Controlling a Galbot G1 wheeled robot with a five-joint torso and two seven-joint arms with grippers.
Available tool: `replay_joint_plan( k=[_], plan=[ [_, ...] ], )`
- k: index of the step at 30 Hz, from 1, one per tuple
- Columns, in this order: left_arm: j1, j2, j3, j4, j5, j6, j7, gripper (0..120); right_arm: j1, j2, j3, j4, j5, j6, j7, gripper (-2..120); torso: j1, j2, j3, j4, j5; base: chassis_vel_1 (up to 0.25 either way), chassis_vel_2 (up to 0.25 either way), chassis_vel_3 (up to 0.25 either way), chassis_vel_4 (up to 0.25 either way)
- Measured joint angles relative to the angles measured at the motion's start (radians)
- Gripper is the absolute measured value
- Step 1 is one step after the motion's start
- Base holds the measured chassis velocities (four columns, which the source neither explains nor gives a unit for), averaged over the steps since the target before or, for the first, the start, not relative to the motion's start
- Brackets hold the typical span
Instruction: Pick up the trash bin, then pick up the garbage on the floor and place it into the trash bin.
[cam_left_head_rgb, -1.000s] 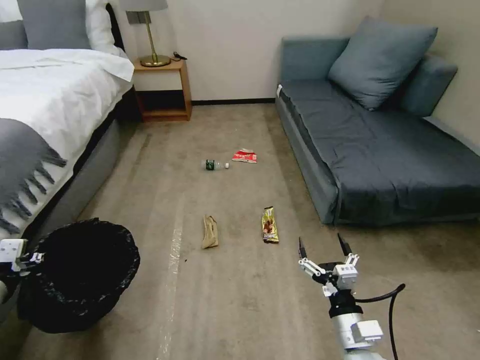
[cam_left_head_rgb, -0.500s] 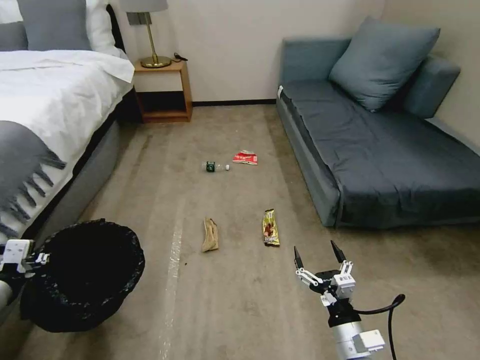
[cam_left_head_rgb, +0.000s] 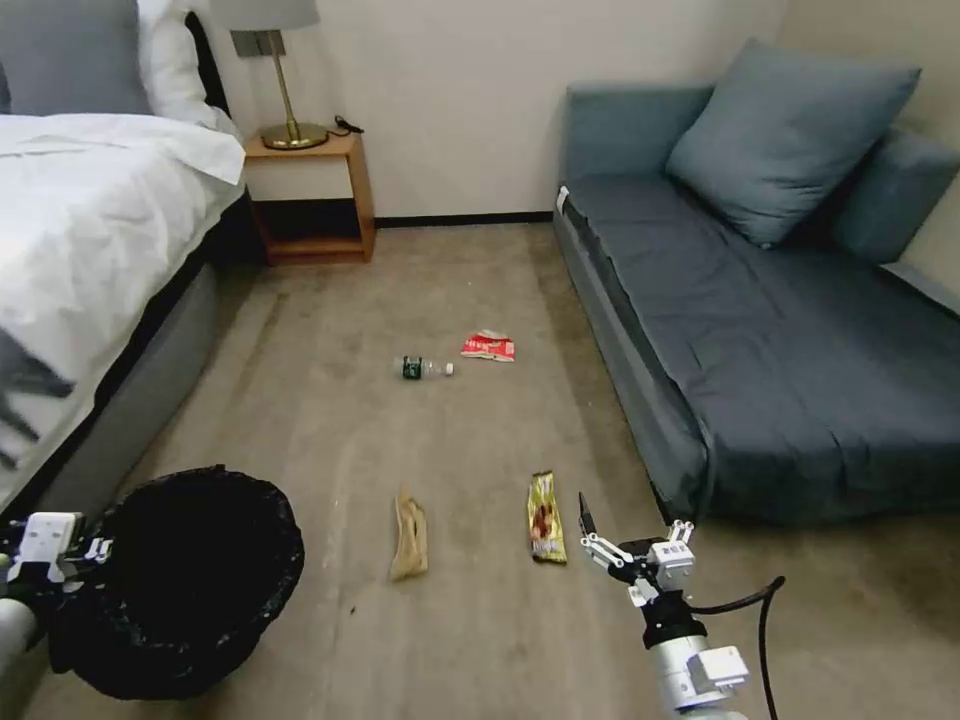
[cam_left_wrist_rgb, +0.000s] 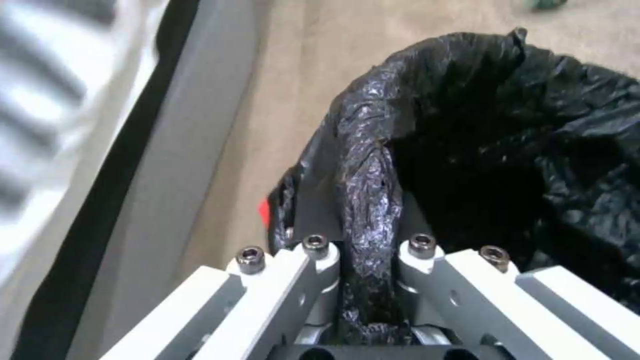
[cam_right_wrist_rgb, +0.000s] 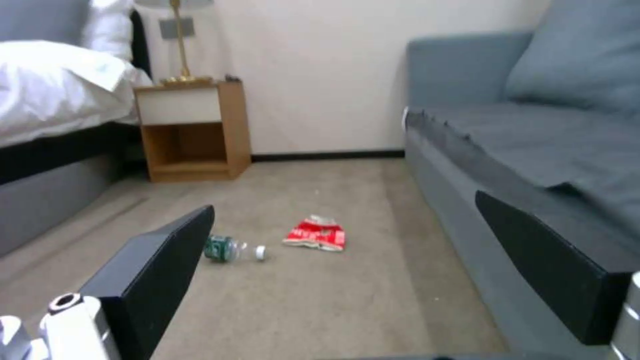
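Head view, lower left: the left gripper (cam_left_head_rgb: 85, 550) clamps its jaws on the trash bin (cam_left_head_rgb: 190, 580) rim. Lower right, the right gripper (cam_left_head_rgb: 625, 520) hovers, jaws apart, beside the gold wrapper (cam_left_head_rgb: 545, 517); bottle (cam_left_head_rgb: 424, 368) and red packet (cam_left_head_rgb: 489, 346) lie mid-frame.

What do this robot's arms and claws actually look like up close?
The right gripper has two pointed black fingers on white linkage bars, above a black collar and silver-grey wrist, with a black cable looping beside it. The left gripper has white angular link bars fastened with dark hex bolts.
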Motion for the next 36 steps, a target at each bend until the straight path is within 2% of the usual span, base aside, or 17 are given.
replay_joint_plan(
  k=[8,10,11,12,13,14,15,16,17,18,21,22,26,36],
  plan=[
    [-0.001,-0.001,0.006,-0.004,0.004,-0.006,0.014,5,0.013,-0.001,-0.029,-0.013,0.009,-0.037,0.022,100,0.000,0.000,0.000,-0.0002,0.0001,-0.338,0.354,0.337,-0.351],
    [-0.002,-0.001,0.006,-0.004,0.004,-0.006,0.015,5,0.019,-0.009,-0.044,-0.023,-0.009,-0.080,0.041,100,0.000,0.000,0.000,-0.0004,-0.0004,-0.273,0.316,0.246,-0.278],
    [-0.002,0.000,0.006,-0.004,0.004,-0.006,0.016,5,0.024,-0.022,-0.065,-0.026,-0.011,-0.146,0.057,100,0.000,0.000,0.000,-0.0006,-0.0001,-0.183,0.222,0.214,-0.240],
    [-0.003,0.001,0.006,-0.003,0.004,-0.006,0.017,5,0.035,-0.044,-0.097,-0.026,-0.010,-0.269,0.086,100,0.000,0.000,0.000,-0.0004,0.0000,-0.183,0.222,0.104,-0.143],
    [-0.003,0.001,0.006,-0.003,0.004,-0.006,0.017,5,0.035,-0.044,-0.097,-0.026,-0.010,-0.269,0.086,100,0.000,0.000,0.000,-0.0004,0.0000,-0.183,0.222,0.104,-0.143],
    [-0.003,0.000,0.007,-0.003,0.005,-0.006,0.017,5,0.062,-0.071,-0.140,-0.023,0.028,-0.444,0.124,100,0.000,0.000,0.001,-0.0006,-0.0003,-0.099,0.091,0.104,-0.055],
    [-0.002,-0.001,0.008,-0.003,0.005,-0.006,0.017,5,0.079,-0.084,-0.156,-0.023,0.048,-0.518,0.137,100,0.000,0.000,0.000,-0.0006,-0.0001,-0.099,0.091,0.018,-0.055],
    [0.000,-0.004,0.008,-0.003,0.005,-0.007,0.018,5,0.122,-0.109,-0.181,-0.035,0.089,-0.637,0.157,100,0.000,0.000,0.000,-0.0002,-0.0001,0.000,0.000,0.000,0.000],
    [0.002,-0.006,0.009,-0.003,0.007,-0.007,0.019,5,0.150,-0.121,-0.196,-0.050,0.118,-0.698,0.165,100,0.000,0.000,0.000,-0.0001,-0.0002,0.070,-0.033,-0.032,0.015],
    [0.002,-0.006,0.009,-0.003,0.007,-0.007,0.019,5,0.150,-0.121,-0.196,-0.050,0.118,-0.698,0.165,100,0.000,0.000,0.000,-0.0001,-0.0002,0.070,-0.033,-0.032,0.015],
    [0.005,-0.009,0.010,-0.003,0.012,-0.008,0.020,5,0.226,-0.140,-0.223,-0.117,0.177,-0.831,0.180,100,0.000,0.000,0.000,0.0001,-0.0002,0.065,-0.049,-0.060,0.054],
    [0.005,-0.009,0.010,-0.003,0.012,-0.008,0.020,5,0.226,-0.140,-0.223,-0.117,0.177,-0.831,0.180,100,0.000,0.000,0.000,0.0001,-0.0002,0.055,-0.067,-0.048,0.045],
    [0.008,-0.012,0.010,-0.006,0.014,-0.008,0.022,5,0.315,-0.142,-0.251,-0.264,0.193,-0.902,0.184,100,0.000,0.000,0.000,0.0000,-0.0001,0.014,-0.017,-0.009,0.012],
    [0.012,-0.008,0.005,-0.011,0.016,-0.009,0.028,5,0.388,-0.106,-0.266,-0.429,0.207,-0.935,0.181,100,0.000,0.000,0.000,-0.0001,-0.0001,0.000,0.000,0.000,0.000]
  ],
)
